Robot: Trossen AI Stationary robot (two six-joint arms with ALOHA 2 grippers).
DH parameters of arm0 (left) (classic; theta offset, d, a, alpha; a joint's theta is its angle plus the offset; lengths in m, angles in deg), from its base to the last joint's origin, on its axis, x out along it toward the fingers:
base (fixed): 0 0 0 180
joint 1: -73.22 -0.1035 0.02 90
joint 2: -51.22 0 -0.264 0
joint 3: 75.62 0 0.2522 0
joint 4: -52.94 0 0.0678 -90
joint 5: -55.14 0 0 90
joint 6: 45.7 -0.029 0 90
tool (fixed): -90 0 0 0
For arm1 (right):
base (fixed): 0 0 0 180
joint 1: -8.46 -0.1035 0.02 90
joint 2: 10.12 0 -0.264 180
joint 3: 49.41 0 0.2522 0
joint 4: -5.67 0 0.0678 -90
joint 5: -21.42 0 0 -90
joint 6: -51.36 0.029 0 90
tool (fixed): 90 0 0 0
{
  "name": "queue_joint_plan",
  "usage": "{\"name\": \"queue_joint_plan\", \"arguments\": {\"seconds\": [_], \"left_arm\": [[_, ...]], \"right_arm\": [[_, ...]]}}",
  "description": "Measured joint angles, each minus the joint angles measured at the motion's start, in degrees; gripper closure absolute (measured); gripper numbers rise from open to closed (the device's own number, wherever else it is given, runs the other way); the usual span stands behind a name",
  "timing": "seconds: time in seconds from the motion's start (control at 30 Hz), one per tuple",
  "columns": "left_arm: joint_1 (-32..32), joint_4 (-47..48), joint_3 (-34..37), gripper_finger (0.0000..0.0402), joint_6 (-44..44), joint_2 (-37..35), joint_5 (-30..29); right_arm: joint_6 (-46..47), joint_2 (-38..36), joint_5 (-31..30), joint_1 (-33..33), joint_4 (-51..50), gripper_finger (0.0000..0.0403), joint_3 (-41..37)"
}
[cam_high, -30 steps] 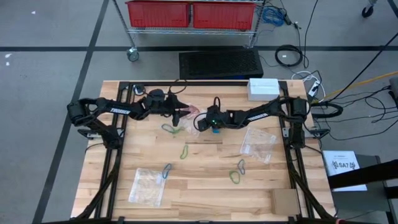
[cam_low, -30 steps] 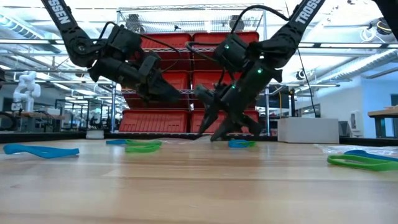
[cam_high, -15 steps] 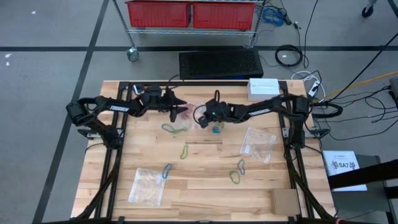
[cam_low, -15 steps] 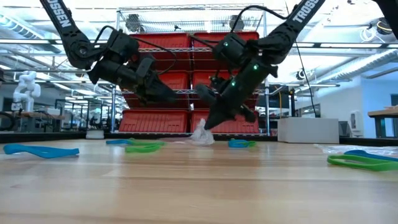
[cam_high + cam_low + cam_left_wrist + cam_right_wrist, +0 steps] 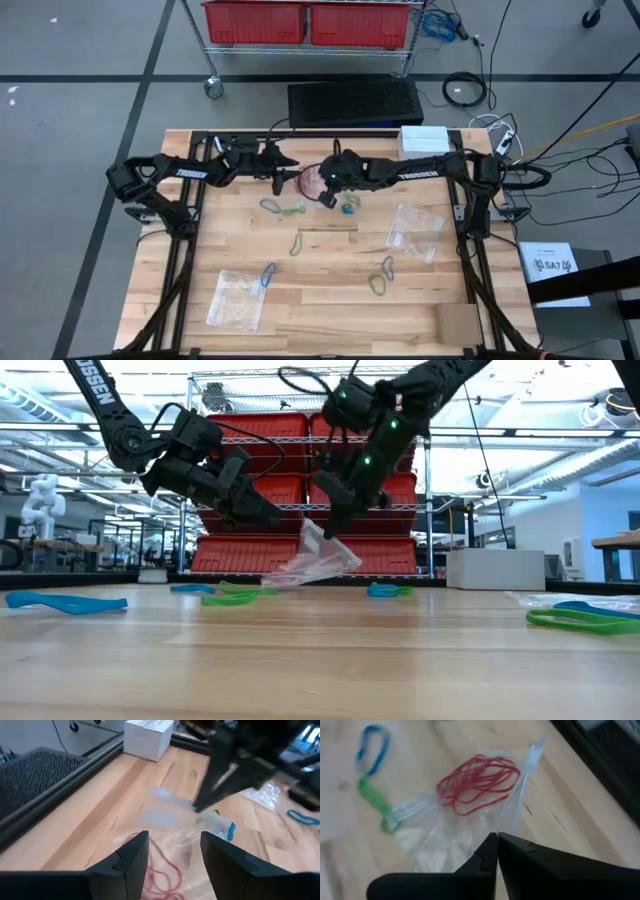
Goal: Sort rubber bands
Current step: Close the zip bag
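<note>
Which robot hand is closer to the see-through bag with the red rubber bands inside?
Right. The right gripper is shut on the clear bag, lifting one edge off the table. The left gripper is open beside the bag, not touching it.

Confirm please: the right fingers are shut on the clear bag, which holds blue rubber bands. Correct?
Not quite. The right gripper is shut on the clear bag, but the rubber bands inside it are red, not blue, as the right wrist view shows.
</note>
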Motion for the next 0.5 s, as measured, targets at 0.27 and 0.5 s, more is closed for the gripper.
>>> {"name": "queue_joint_plan", "arguments": {"seconds": [0.27, 0.5], "left_arm": [[0.0, 0.1, 0.0, 0.0217, -11.7, 0.0, -2.7], [2.2, 0.0, 0.0, 0.0217, -15.0, 0.0, 0.9]], "right_arm": [[-13.3, 0.0, -3.6, -4.6, -7.8, 0.0402, 5.1], [-16.4, 0.0, -4.4, -7.7, -8.8, 0.0403, 6.8]]}}
